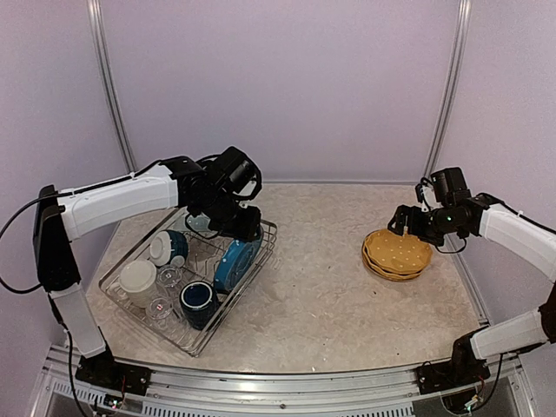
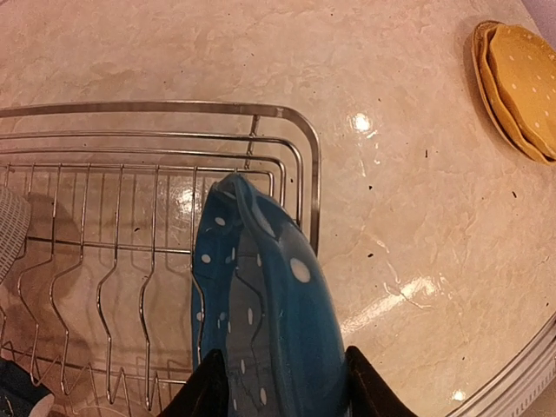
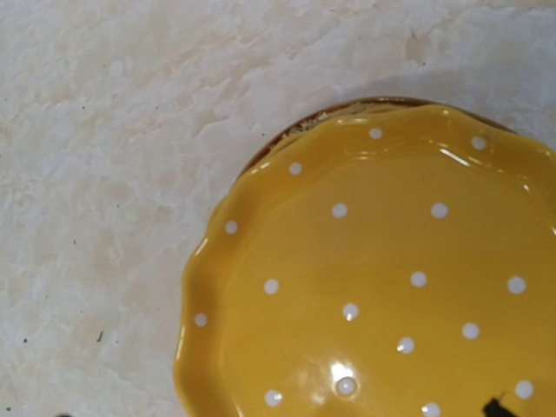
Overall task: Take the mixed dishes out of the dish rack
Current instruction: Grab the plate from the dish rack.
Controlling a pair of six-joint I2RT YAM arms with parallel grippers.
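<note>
The dish rack [image 1: 261, 228] stands at the left. One blue white-dotted plate stands upright in its right end. My left gripper [image 2: 287, 391] is open, and its jaws straddle the plate's top rim; it also shows in the top view [image 1: 236, 228]. The rack also holds a navy mug [image 1: 198, 301], a cream mug [image 1: 137, 278], clear glasses [image 1: 161, 308] and a teal and white bowl [image 1: 169, 246]. A stack of yellow dotted plates [image 1: 397, 254] lies on the table at the right. My right gripper [image 1: 401, 219] hovers over that stack's far left edge, open and empty.
The rack's plate-divider prongs [image 2: 104, 278] to the left of the blue plate hold nothing. The yellow stack shows at the far right of the left wrist view [image 2: 521, 87]. Marble tabletop [image 1: 313, 287] lies between the rack and the stack. A metal rail [image 1: 261, 382] runs along the near edge.
</note>
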